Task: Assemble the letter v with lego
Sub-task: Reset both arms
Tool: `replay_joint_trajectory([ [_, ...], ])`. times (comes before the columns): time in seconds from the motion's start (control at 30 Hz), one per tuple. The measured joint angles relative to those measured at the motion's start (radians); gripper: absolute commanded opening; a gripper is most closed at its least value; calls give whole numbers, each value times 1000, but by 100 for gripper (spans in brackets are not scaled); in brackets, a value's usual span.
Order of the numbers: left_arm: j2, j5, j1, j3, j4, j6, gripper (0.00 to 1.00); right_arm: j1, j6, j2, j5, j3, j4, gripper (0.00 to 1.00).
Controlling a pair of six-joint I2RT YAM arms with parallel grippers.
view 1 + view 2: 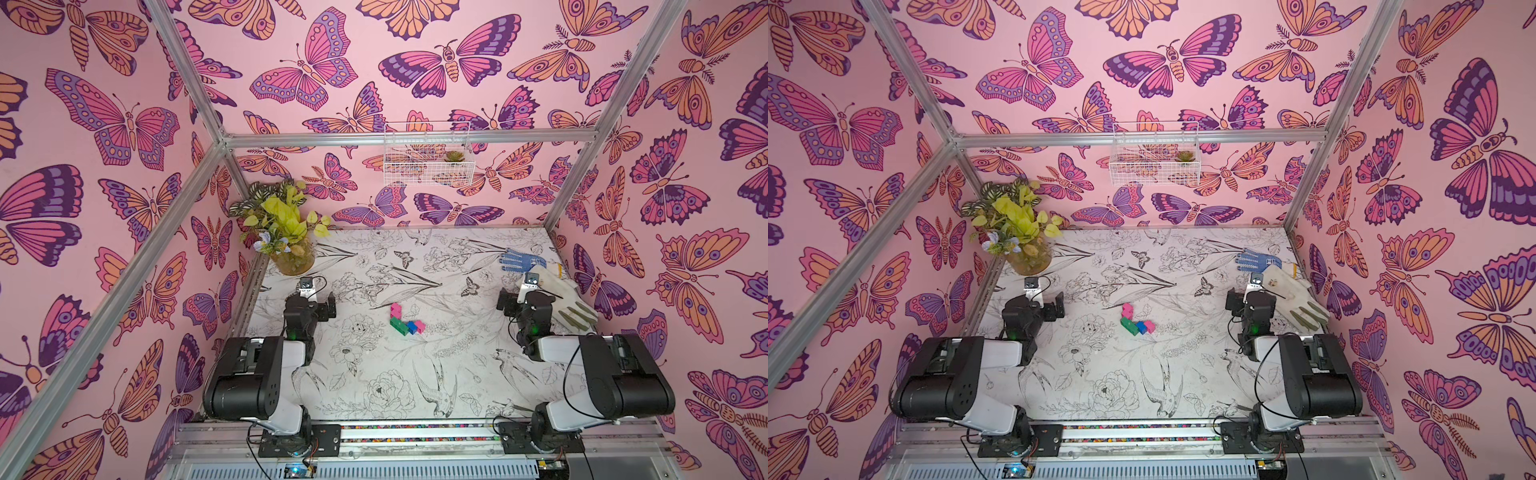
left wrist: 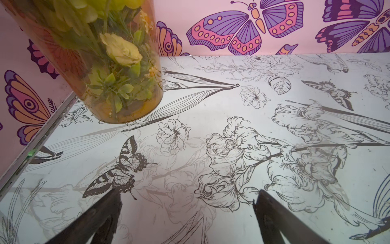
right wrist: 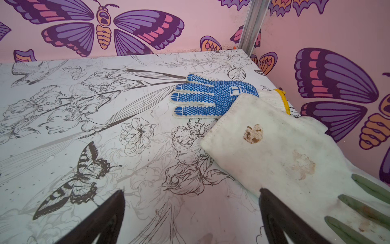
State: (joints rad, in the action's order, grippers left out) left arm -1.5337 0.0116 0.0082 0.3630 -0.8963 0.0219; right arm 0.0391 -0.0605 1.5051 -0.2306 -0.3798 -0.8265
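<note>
The bricks [image 1: 405, 321] are lying on the worktop [image 1: 457, 357] between both arms' spread, empty jaws, slightly nearer the left arm [image 1: 300, 316].

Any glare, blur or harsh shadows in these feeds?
In both top views: even light, no glare, the lego small but crisp. Left wrist: the vase close up looks soft, faint reflections on the table. Right wrist: table print sharp, the white glove nearest the lens slightly soft.
</note>
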Motion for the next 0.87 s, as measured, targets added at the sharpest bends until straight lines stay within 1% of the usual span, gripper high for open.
replay_joint_trajectory([
  [0.1,0,-1,0,-3,-4,0,100,0,0,0,0,0,0,99],
  [0.17,1,-12,0,-38,-61,-5,100,0,0,0,0,0,0,99],
  [0.23,0,-49,0,-87,-110,-20,100,0,0,0,0,0,0,99],
  [0.27,-3,-72,0,-96,-104,-29,100,0,0,0,0,0,0,99],
  [0.33,-5,-89,0,-61,-32,-34,100,0,0,0,0,0,0,99],
  [0.43,-5,-90,-3,-14,-42,-30,100,0,0,0,0,0,-1,99],
  [0.87,-5,-29,-1,9,10,-22,100,0,0,0,8,1,0,99],
])
